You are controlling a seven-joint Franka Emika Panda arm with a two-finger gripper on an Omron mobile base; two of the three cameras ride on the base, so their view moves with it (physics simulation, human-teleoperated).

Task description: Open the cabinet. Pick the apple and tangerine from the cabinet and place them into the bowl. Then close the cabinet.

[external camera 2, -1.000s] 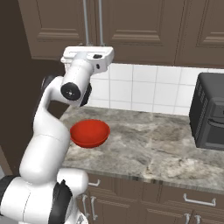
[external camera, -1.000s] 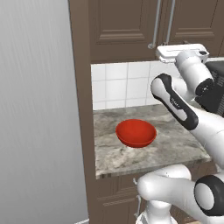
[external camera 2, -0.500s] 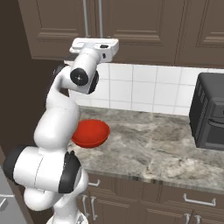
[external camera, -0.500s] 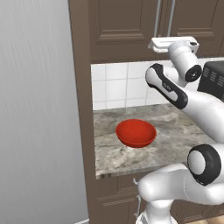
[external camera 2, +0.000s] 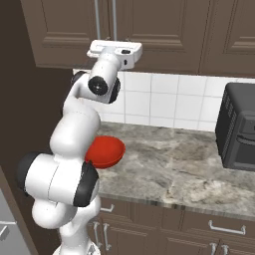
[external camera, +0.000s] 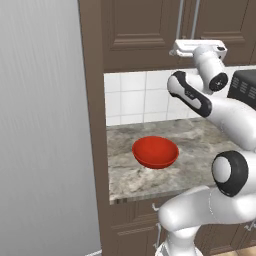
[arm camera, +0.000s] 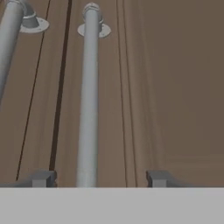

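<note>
The cabinet (external camera: 140,30) (external camera 2: 164,30) hangs above the counter with both dark brown doors shut. My gripper (external camera 2: 114,46) (external camera: 192,46) is raised against the lower end of the right door's silver bar handle (arm camera: 89,100). In the hand view my gripper (arm camera: 100,178) is open; its two tips stand on either side of that bar with gaps, touching nothing. The other door's handle (arm camera: 11,52) runs along the left edge. The glossy red bowl (external camera: 155,152) (external camera 2: 107,152) sits empty on the counter below. The apple and tangerine are hidden behind the shut doors.
A black countertop oven (external camera 2: 239,127) (external camera: 245,87) stands at the right of the marbled counter (external camera 2: 169,169). A tall brown side panel (external camera: 92,125) and a grey wall (external camera: 40,125) close off the left. Base cabinets with short handles (external camera 2: 226,229) lie below.
The hand has risen and reached forward from in front of the tiles up to the cabinet's handle. Its jaws are still wide open around the bar.
</note>
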